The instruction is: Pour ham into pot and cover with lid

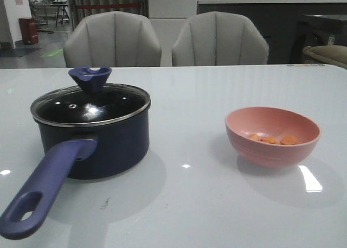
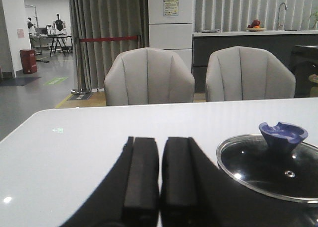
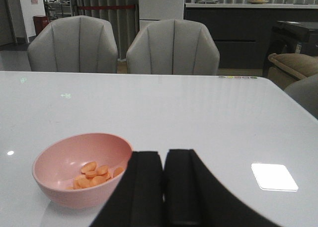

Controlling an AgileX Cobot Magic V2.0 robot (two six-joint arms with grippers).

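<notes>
The navy pot (image 1: 103, 142) stands at the left of the table, its long purple-blue handle (image 1: 46, 188) pointing toward the front edge. The glass lid (image 1: 89, 104) with its dark-blue knob (image 1: 90, 78) sits on the pot; it also shows in the left wrist view (image 2: 271, 167). Several orange ham slices (image 1: 271, 139) lie in a pink bowl (image 1: 272, 135) at the right, also in the right wrist view (image 3: 92, 173). My left gripper (image 2: 160, 140) is slightly open and empty, beside the pot. My right gripper (image 3: 164, 153) is slightly open and empty, beside the bowl (image 3: 82, 170). Neither gripper shows in the front view.
The white glossy table (image 1: 190, 204) carries only the pot and bowl. Two grey chairs (image 1: 112, 40) (image 1: 219, 40) stand behind its far edge. A counter and curtains lie beyond.
</notes>
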